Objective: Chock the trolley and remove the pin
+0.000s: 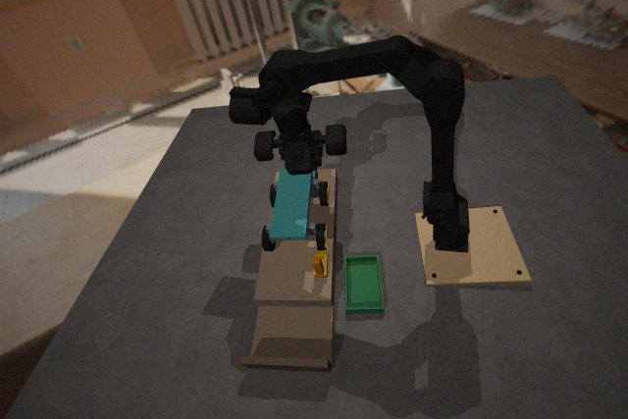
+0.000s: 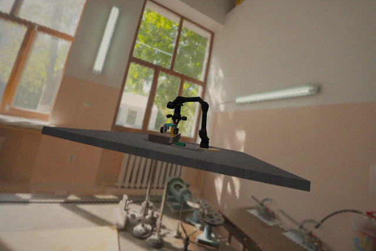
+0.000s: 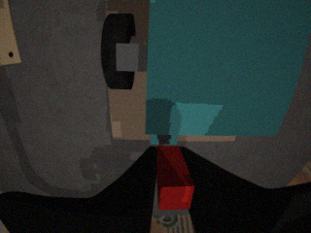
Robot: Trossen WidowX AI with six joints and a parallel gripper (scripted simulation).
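Gripping the bright red, blocky pin head (image 3: 176, 194), the claw (image 1: 300, 171) (image 2: 175, 123) (image 3: 166, 153) hovers.

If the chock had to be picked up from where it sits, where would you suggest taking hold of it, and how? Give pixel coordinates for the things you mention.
I'd grip the chock (image 1: 324, 252) (image 2: 173, 131) by its orange handle (image 1: 317, 265), coming down from above, slightly from the downhill side. The handle looks narrow and stands up from the base, while the trolley (image 1: 290, 206) (image 2: 170, 124) and its wheel (image 1: 321, 236) crowd the uphill side.
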